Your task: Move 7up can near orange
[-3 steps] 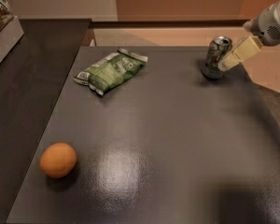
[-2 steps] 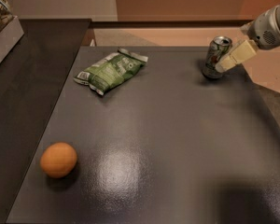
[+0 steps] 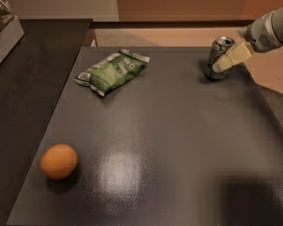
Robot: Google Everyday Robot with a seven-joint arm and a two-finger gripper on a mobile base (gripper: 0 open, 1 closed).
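A: Where's the can [image 3: 214, 54]?
B: Far right, gripper [image 3: 222, 63] against it. Spread, not clamped yet. Orange [image 3: 59, 161] is near left, well apart.
A: Risk?
B: Long haul across the table [image 3: 179, 140]. Weak hold = can tips or drops. Could clip the bag [image 3: 111, 70] too.

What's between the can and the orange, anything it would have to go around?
Nothing visible. The gripper is at the can, far right on the table; the orange lies near the front left corner. The bag lies toward the far left, behind the straight line between them, so it shouldn't block a direct move.
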